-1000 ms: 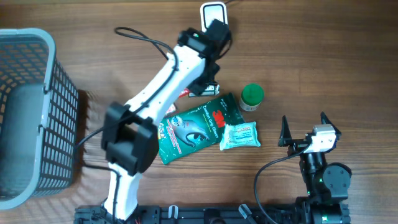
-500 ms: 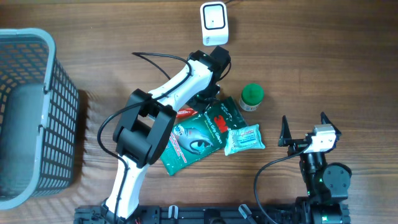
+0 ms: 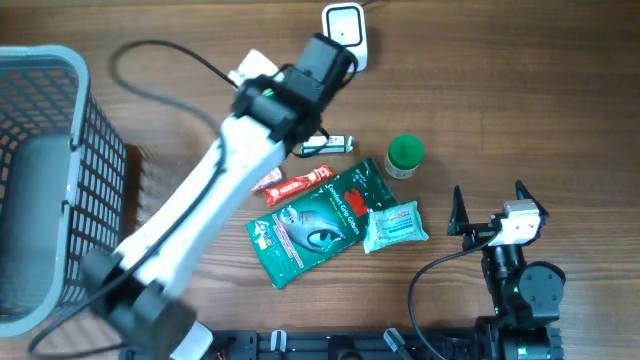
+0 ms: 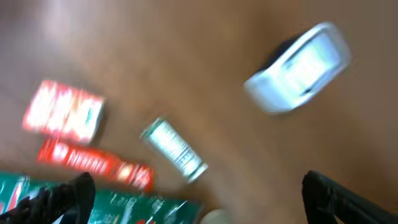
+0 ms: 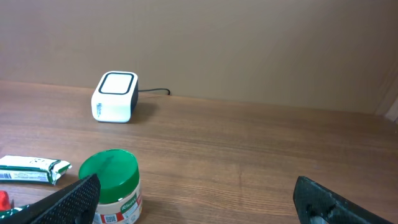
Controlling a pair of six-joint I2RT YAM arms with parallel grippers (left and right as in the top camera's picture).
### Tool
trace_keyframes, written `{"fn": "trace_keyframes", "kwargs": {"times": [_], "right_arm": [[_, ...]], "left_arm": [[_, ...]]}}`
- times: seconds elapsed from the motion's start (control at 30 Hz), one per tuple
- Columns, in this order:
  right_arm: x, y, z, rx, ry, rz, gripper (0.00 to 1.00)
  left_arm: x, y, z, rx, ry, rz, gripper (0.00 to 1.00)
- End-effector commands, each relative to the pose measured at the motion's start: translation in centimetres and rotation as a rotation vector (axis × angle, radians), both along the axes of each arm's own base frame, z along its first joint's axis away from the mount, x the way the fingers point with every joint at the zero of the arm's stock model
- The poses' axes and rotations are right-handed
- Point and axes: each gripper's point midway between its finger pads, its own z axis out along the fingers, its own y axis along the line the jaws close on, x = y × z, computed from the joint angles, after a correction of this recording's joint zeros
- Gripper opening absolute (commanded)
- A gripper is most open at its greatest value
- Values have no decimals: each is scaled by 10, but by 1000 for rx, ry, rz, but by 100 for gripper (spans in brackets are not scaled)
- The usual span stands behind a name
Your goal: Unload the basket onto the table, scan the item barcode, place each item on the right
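Note:
The white barcode scanner (image 3: pixel 343 25) stands at the table's far edge; it also shows as a blur in the left wrist view (image 4: pixel 298 67) and clearly in the right wrist view (image 5: pixel 115 98). My left gripper (image 3: pixel 322 62) hovers just in front of it, open and holding nothing (image 4: pixel 196 186). Below it lie a white-and-green bar (image 3: pixel 326 146), a red bar (image 3: pixel 297 185), a green pouch (image 3: pixel 315 220), a tissue pack (image 3: pixel 395 222) and a green-lidded jar (image 3: pixel 405 153). My right gripper (image 3: pixel 489 195) rests open at the right, beside the jar (image 5: pixel 112 180).
A grey mesh basket (image 3: pixel 100 150) fills the left edge of the table. The left arm's black cable loops over the wood near the basket. The scanner's cord runs off the far edge behind the scanner. Bare wood lies right of the jar.
The left gripper has gone from shut to open, and its arm has swung up off the items to a spot in front of the scanner. The green pouch shifted slightly. The right arm is unmoved.

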Motion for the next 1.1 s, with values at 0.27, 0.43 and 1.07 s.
{"fn": "trace_keyframes", "kwargs": {"times": [0.27, 0.43, 1.07], "right_arm": [[0, 2, 2, -8, -9, 10, 100], [0, 2, 2, -9, -9, 10, 100], [0, 2, 2, -9, -9, 10, 100]], "left_arm": [[-32, 200, 354, 894, -836, 425, 100], [-35, 248, 360, 1262, -568, 358, 100], [-172, 165, 305, 1006, -1015, -594, 100]]}}
